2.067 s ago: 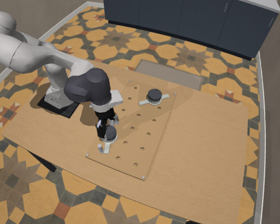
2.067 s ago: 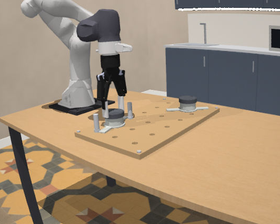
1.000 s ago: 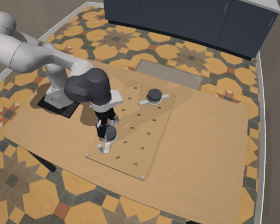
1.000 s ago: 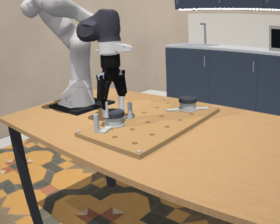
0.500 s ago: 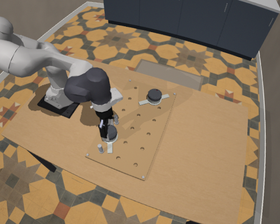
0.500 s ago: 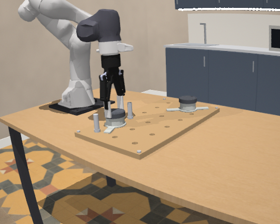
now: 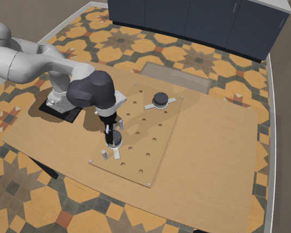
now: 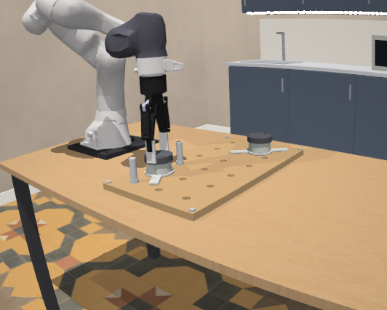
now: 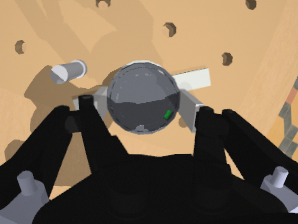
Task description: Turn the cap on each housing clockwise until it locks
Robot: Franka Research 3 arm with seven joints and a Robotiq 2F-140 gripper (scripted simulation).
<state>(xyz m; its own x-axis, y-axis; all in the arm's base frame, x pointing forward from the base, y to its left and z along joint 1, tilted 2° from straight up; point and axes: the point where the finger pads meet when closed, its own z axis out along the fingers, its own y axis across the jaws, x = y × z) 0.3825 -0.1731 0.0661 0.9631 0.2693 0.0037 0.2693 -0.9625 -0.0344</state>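
Nearest the wrist camera, the gripper (image 9: 141,106) points straight down at the near housing, and its two black fingers pinch the dark round cap (image 9: 141,98) from opposite sides. A small green mark shows on the cap's top toward the right finger. From the exterior view the gripper (image 8: 155,153) stands vertical over the near housing (image 8: 159,169), a pale grey body sitting upright on the peg board (image 8: 220,189), with the cap (image 8: 164,156) on top of it. A pale flat tab of the housing sticks out toward the board's front edge. Two short grey pegs stand upright just beside this housing: one (image 8: 133,169) near the board's front-left corner, the other (image 8: 179,153) behind it. In the top view the same housing (image 7: 114,143) is partly hidden beneath the gripper (image 7: 111,137).

Farther along the board, well apart from the gripper, the second housing (image 8: 260,146) stands upright with its own dark cap (image 8: 259,137) on top and flat pale tabs reaching out to both sides. Rows of round holes dot the board between the two housings. The board lies flat on the wooden counter (image 8: 314,204), and the arm's black base plate (image 8: 78,148) sits at the counter's far-left part. Beyond the counter run dark blue cabinets (image 8: 314,109).
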